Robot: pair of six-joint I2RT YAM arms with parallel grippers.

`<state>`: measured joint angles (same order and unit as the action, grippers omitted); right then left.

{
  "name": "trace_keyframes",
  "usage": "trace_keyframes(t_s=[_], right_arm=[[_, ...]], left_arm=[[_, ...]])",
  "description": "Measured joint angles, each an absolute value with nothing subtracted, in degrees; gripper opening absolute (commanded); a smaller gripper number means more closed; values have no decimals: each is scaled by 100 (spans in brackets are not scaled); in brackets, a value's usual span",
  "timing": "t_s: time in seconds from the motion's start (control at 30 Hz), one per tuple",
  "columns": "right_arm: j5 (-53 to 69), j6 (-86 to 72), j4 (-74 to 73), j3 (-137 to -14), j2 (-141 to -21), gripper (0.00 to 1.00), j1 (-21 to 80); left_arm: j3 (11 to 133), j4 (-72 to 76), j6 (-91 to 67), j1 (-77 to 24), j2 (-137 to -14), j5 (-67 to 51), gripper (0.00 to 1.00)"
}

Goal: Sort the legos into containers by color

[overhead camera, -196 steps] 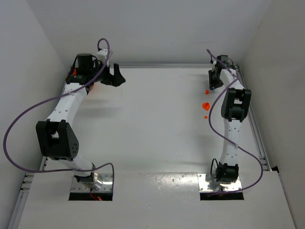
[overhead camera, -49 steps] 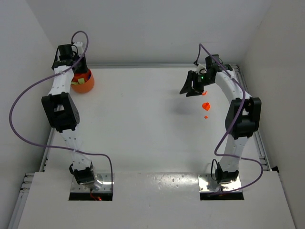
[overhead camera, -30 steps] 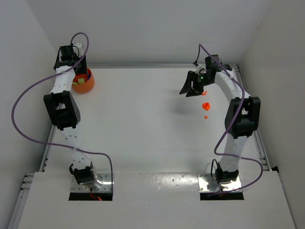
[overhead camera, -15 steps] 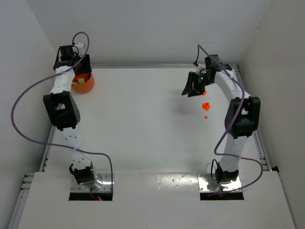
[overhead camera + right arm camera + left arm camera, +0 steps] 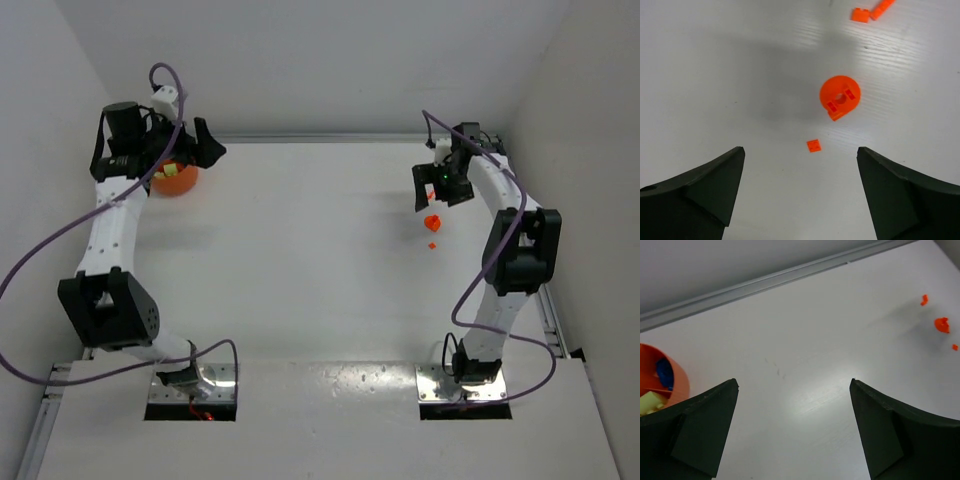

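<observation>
Gaps wider now: left fingers, right fingers.

The top camera overlooks the whole table from behind. Both wrist cameras face it, sharing the orange legos, nearer from the right.

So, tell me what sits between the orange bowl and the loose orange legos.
Only bare white table separates the orange bowl from the loose orange legos; the left wrist view shows it.
</observation>
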<state>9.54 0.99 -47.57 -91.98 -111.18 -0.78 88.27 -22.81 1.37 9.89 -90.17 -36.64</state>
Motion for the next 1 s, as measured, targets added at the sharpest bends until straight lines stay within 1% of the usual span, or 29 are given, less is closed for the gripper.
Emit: trace_keyframes(t_s=[0.1, 0.23, 0.33, 0.43, 0.57, 0.73, 0.9, 1.0], right_arm=[[742, 550, -4600, -8997, -11041, 100, -217], [637, 1063, -4399, -8855, -11028, 100, -336], [655, 1455, -4353, -8831, -11050, 96, -370], [742, 1892, -4416, -8947, -11238, 92, -405], [939, 2528, -4578, -9284, -11747, 92, -405], [1079, 2991, -5004, -9832, -12374, 100, -405], [1116, 3277, -5247, -10053, -12676, 100, -416], [1116, 3457, -5387, -10082, -12737, 97, -443]], left_arm=[[8250, -2123, 30, 982, -8374, -3972, 100], [7651, -2191, 161, 982, -7926, -4351, 100], [7413, -2346, 276, 982, -7780, -4602, 100], [7360, -2425, 320, 982, -7743, -4786, 100], [7360, -2443, 338, 982, -7743, -5017, 100], [7363, -2458, 316, 982, -7765, -5183, 100], [7363, -2469, 292, 982, -7804, -5273, 100], [7363, -2469, 263, 982, -7808, -5297, 100]])
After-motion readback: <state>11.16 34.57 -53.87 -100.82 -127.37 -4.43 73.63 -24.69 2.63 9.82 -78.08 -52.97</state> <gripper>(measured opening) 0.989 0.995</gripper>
